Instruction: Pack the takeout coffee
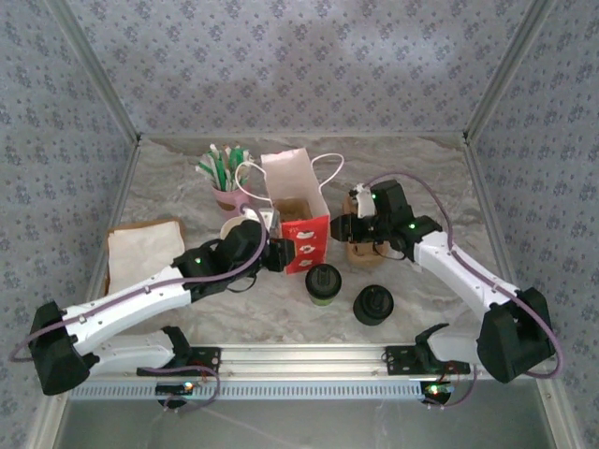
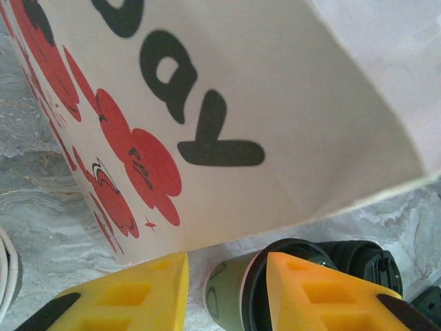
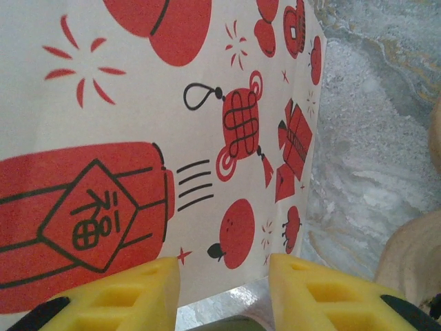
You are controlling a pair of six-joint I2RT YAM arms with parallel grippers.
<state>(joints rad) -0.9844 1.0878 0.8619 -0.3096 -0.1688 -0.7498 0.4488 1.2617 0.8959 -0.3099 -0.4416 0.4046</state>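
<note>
I'm watching left gripper [image 1: 284,254] & right gripper [image 1: 339,227] flanking the paper bag [image 1: 292,178], both w/ jaws standing apart; takeout coffee [image 1: 323,283] sitting upright on table [image 1: 271,307] just in front, beside lid pile [image 1: 372,304].

1. The left arm [image 1: 140,295] lies stretched out low, its white link nearly level and its black wrist joint directly behind the hand.
2. The left gripper [image 1: 281,254] points forward and inward, toward the opposite hand.
3. The left fingers [image 2: 131,296] are yellow and stand partly apart, with a clear gap between them.
4. The right arm [image 1: 468,276] rises from its base and reaches forward and inward, with the elbow bent behind the hand.
5. The right gripper [image 1: 339,227] points inward and faces the left gripper. The two are near each other but apart.
6. The right fingers [image 3: 124,296] are yellow and likewise parted, with a visible gap between them.
</note>
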